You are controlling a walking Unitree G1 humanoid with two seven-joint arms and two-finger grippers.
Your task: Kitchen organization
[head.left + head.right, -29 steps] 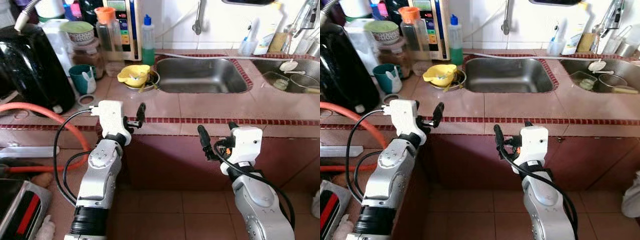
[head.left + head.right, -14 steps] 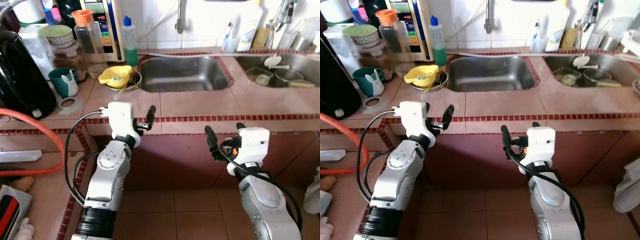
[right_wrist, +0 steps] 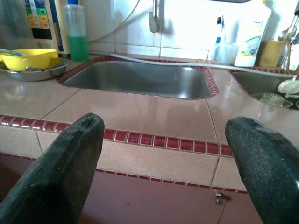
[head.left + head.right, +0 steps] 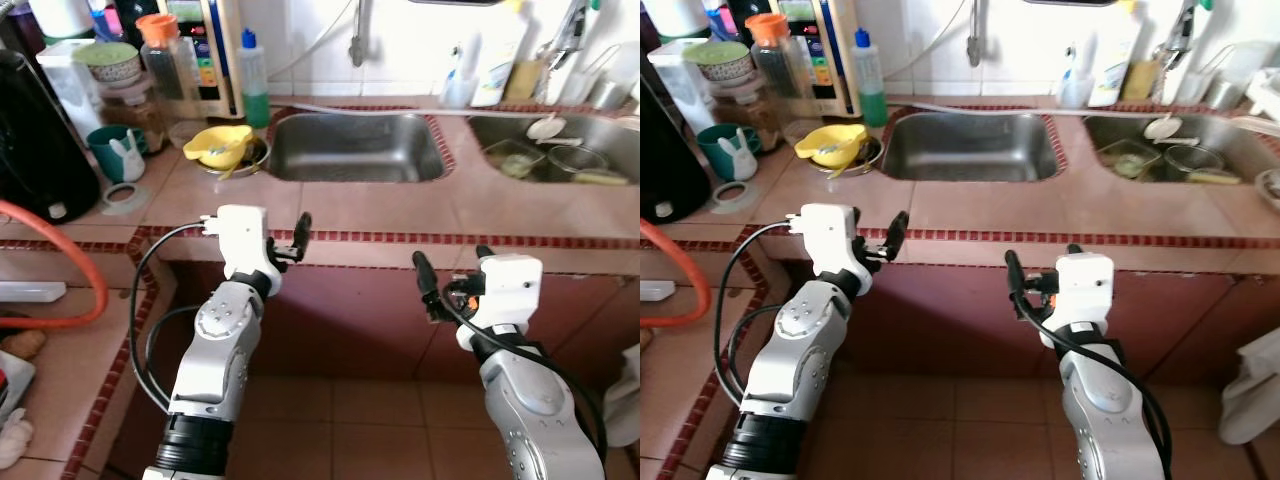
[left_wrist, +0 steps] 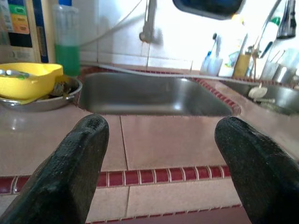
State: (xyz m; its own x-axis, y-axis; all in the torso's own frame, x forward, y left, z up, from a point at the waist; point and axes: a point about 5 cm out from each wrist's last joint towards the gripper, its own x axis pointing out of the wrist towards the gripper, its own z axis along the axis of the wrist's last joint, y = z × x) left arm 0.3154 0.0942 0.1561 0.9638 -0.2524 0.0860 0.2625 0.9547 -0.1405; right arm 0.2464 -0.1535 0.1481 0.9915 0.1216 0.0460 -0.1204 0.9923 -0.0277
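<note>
Robot facing a tiled kitchen counter [image 4: 400, 215], both arms raised in front of its front edge and nothing held. The left gripper [image 4: 285, 240], lower left of centre in the head views, has its two black fingers [image 5: 74, 158] spread wide apart and empty, level with the red-tiled counter lip; the right gripper [image 4: 450, 278], lower right of centre, likewise stands with fingers [image 3: 65, 158] parted and empty, just below that lip. The task names no single object; the likeliest candidates sit in the upper left of the frame: a yellow bowl [image 4: 220, 145] resting in a metal dish [image 4: 245, 160] just beside the empty left sink [image 4: 355, 148], with a green soap bottle [image 4: 254, 70], a teal mug [image 4: 110, 152] and an orange-capped bottle [image 4: 162, 62] crowded behind and beside it. Dishes lie in the right sink [image 4: 560, 150], upper right. Risks, as a judgement: a reach from this low stance could strike the counter edge with the fingers; the yellow bowl sits loosely on the dish and may slide or tip toward the sink if nudged; the close-packed bottles could topple if the left arm sweeps past; the orange hose [image 4: 60, 260] at far left lies near the left elbow and could snag
</note>
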